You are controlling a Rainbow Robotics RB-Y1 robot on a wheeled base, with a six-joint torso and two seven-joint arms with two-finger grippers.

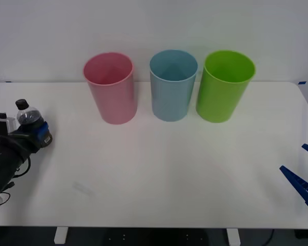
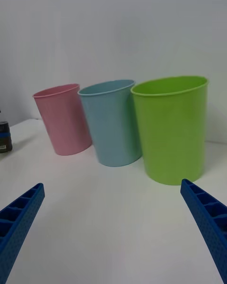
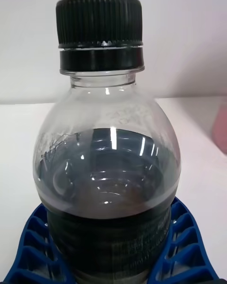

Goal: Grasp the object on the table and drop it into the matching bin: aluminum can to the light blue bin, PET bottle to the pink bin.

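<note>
The left gripper [image 1: 35, 134] is clamping the bottle [image 1: 28, 116] upright, well to the left of the pink bin [image 1: 111, 87], near the table [image 1: 169, 169] edge. Judged step: grasp made, carry pending. The next move is calling for a lift above the pink bin's rim before release. The right gripper [image 2: 113, 227] is idling spread wide, right of the green bin [image 2: 172, 128]. The left wrist view is showing blue fingers [image 3: 33, 241] hugging the label; the front view is too.

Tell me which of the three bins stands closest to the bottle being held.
The pink bin, leftmost in the row; the light blue bin and green bin stand farther from the bottle in the left end effector.
</note>
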